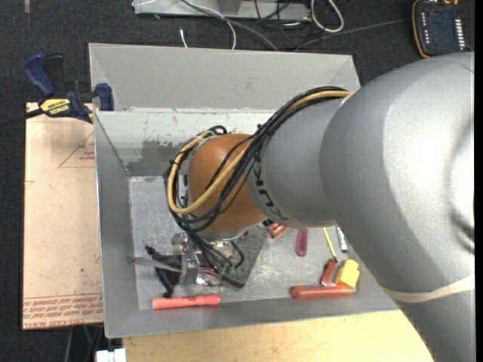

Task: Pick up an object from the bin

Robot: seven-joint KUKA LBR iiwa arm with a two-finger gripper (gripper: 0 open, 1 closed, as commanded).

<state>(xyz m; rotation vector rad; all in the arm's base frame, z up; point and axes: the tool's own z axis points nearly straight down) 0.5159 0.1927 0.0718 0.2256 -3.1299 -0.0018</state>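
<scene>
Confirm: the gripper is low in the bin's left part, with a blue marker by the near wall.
The marker is red, not blue, as the camera view shows. The gripper is indeed low in the left part of the bin.

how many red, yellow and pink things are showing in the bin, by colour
red: 4, front-left marker, front-right marker, short piece, small bit
yellow: 2, block, thin stick
pink: 1, pink piece
total: 7

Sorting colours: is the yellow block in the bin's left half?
No, the yellow block lies at the right, beside an orange marker.
</scene>
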